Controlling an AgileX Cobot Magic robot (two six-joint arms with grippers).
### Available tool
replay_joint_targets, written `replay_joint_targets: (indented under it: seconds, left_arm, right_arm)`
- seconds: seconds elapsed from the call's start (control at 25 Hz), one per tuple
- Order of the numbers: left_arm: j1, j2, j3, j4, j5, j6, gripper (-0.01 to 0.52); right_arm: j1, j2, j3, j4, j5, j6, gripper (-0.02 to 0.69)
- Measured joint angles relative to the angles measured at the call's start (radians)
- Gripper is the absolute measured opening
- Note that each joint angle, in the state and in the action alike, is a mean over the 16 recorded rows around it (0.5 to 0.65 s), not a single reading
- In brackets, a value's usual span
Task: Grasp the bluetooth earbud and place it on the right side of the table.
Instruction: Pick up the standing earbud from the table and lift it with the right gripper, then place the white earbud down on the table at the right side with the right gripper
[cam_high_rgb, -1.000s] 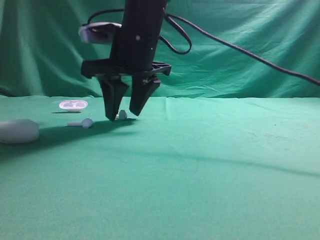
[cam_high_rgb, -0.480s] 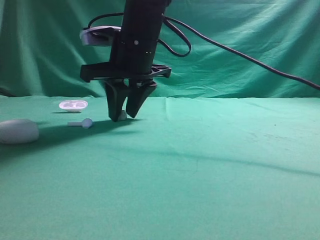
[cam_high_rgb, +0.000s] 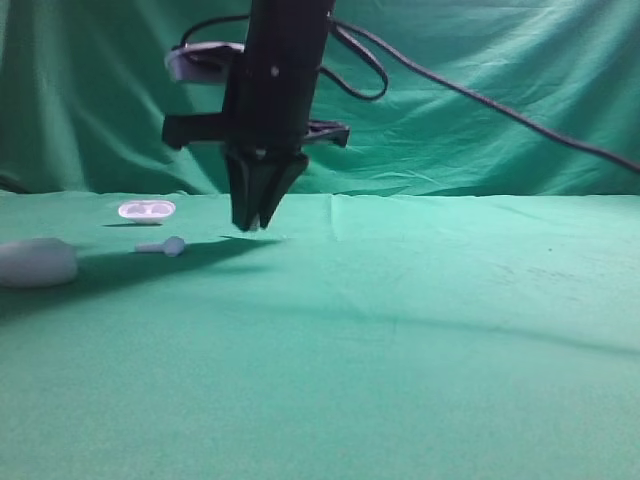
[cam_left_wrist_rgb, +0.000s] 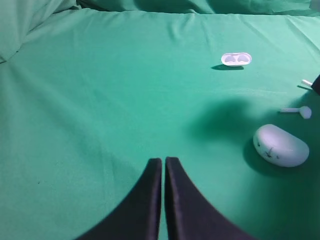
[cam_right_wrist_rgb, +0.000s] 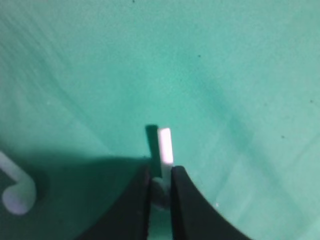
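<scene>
My right gripper (cam_high_rgb: 255, 224) reaches down left of centre over the green table (cam_high_rgb: 430, 330). It is shut on the bluetooth earbud (cam_right_wrist_rgb: 165, 144). The earbud's head sits between the jaws and its white stem sticks out past the tips, just above the cloth. In the right wrist view the gripper (cam_right_wrist_rgb: 161, 174) pinches it tightly. My left gripper (cam_left_wrist_rgb: 163, 163) is shut and empty, low over bare cloth, and it does not show in the exterior view.
The twin earbud with the long stem (cam_high_rgb: 165, 245) lies on the cloth left of my right gripper and also shows in the right wrist view (cam_right_wrist_rgb: 18, 193). A white case tray (cam_high_rgb: 146, 209) sits behind it. A rounded white case lid (cam_high_rgb: 36, 262) lies at the far left.
The right gripper's jaws have closed on the earbud and risen a little, lifting it off the cloth. The twin earbud, tray and lid have not moved.
</scene>
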Motion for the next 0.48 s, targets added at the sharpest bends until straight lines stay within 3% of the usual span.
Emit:
replay_joint_targets:
  seconds: [0.48]
  left_arm:
    - [0.000,0.000,0.000,0.000,0.000,0.000,0.000]
  right_arm:
    - [-0.079,-0.217,0.039,-0.044,0.197,0.097,0.075]
